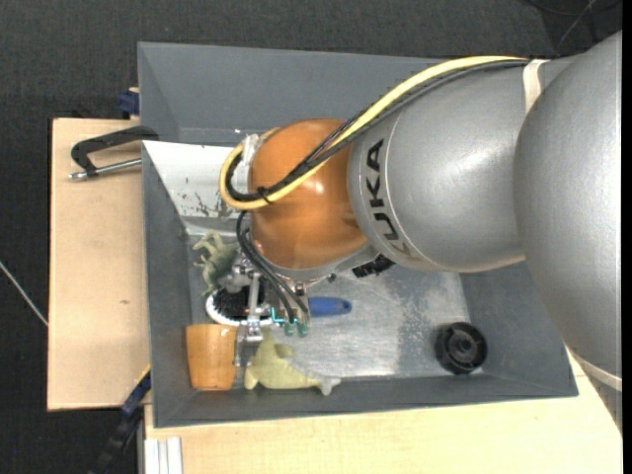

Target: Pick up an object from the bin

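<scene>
Orange cup [210, 355] lying bottom-left, gripper [259, 322] hovering just beside; cannot tell its spread. Advising centring over cup rim, avoiding pale toy [281, 371].

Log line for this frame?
gripper: low in bin, lower-left corner | nearest: orange cup, pale yellow toy | grasp: cannot tell | apart: black round part

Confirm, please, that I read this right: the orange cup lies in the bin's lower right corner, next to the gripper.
Not quite: the camera view shows the orange cup in the bin's lower left corner, next to the gripper. A black knob lies at the lower right.
</scene>
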